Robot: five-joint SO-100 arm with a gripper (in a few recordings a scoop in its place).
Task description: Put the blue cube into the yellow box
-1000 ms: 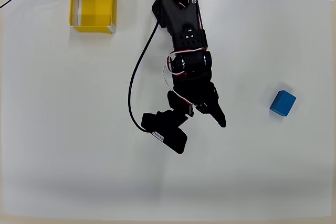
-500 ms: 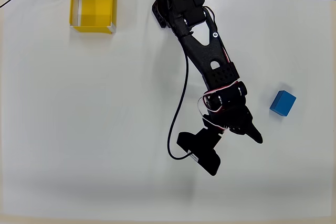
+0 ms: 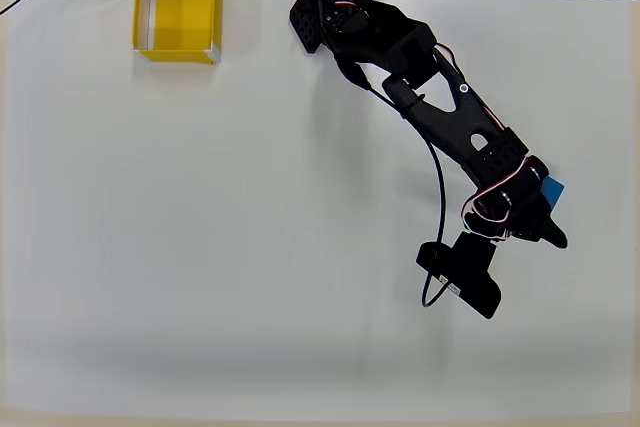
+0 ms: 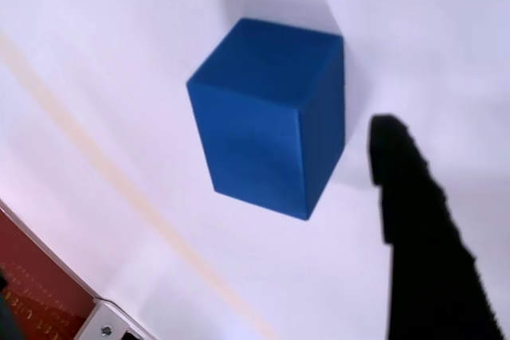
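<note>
Blue cube (image 4: 267,117) sits mid-frame in my wrist view, one black finger (image 4: 418,228) at lower right, apart from it. Overhead, my gripper (image 3: 545,222) covers most of the cube at right; I cannot tell its spread. Yellow box (image 3: 177,17) sits upper left.

Blue cube (image 3: 553,188) mostly behind pincer (image 3: 540,227)

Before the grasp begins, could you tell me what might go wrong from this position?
In the wrist view a gripper finger sits beside the blue cube, untouched; closing off-centre could shove or twist it. The yellow box sits at the far corner of the table, so a weak grip risks a drop during the long carry.
</note>
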